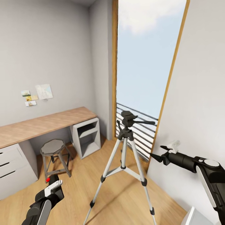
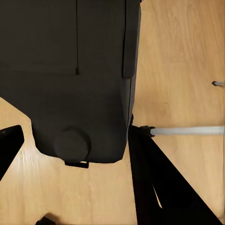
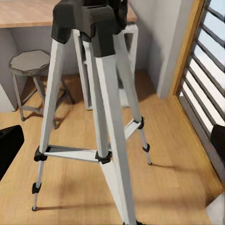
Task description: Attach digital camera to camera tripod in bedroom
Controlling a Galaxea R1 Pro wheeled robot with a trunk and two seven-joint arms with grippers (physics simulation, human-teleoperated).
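Centrally on the light wood floor (image 1: 78, 184): tall silver-legged camera tripod (image 1: 125, 162) with black joints, black pan head and side handle pointing toward the window, standing upright on three spread legs, nothing mounted on its head. Behind it, tall wood-framed window (image 1: 147, 62) with grey railing. Off to the robot's left, wood-topped grey worktop (image 1: 40, 125) along the pale wall, grey octagonal metal stool (image 1: 53, 148) tucked beside it, few paper notes (image 1: 37, 94) pinned above. Left tool (image 1: 51, 187) low at the head view's bottom left, pinching small boxy matte-black digital camera (image 2: 70, 75) with red dot showing on top; camera body up close in left wrist view, tripod leg beyond it on the floor. Right tool (image 1: 157, 152) raised near the right wall, fingers spread apart, holding nothing, pointing toward the tripod's head; tripod legs and stool plain in right wrist view. Camera well apart from tripod head, lower and to its left.
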